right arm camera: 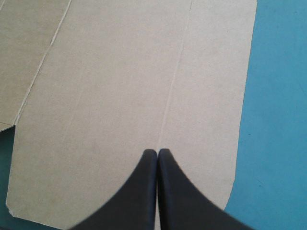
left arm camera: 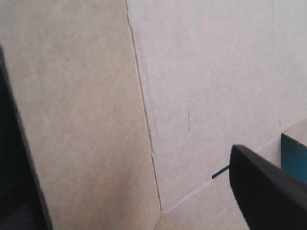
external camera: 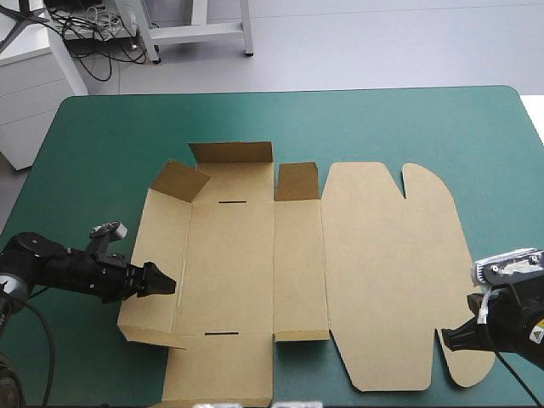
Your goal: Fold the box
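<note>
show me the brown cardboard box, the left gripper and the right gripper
brown cardboard box (external camera: 374,272): high view, flat lid panel
left gripper (external camera: 166,283): high view, between its fingertips
right gripper (right arm camera: 158,152): right wrist view, where fingertips meet

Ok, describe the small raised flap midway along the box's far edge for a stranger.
The brown box lies as a cut sheet on the teal-green table. Three flaps stand up along its far edge; the small flap is the rightmost, beside the flat lid panel. It is squarish, narrower than the long flap left of it.
</note>
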